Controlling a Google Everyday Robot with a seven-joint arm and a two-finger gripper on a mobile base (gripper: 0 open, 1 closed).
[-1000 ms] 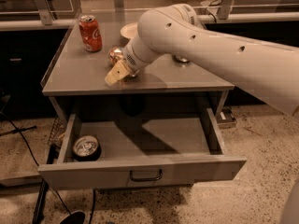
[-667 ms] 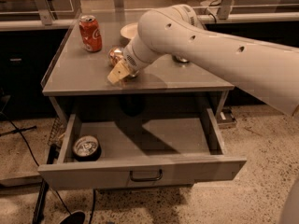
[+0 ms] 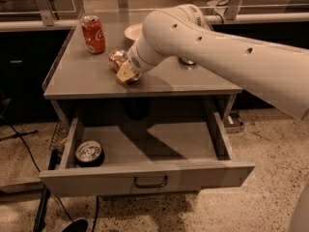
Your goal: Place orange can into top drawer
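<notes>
At the near edge, the top drawer (image 3: 207, 174) stands pulled open, its handle (image 3: 150, 181) facing out; a silver-topped can (image 3: 89, 152) sits inside at about 8 o'clock. Above it on the table (image 3: 82, 81), the gripper (image 3: 126, 72) rests against the orange can (image 3: 116, 59), just left of centre. The jaws have been closing but the arm has hardly shifted over the last second, so the can seems not yet lifted; whether the jaws have clamped on it I cannot tell. At 11 o'clock stands a red can (image 3: 93, 34) with white script, unreadable; no writing shows on the orange one.
</notes>
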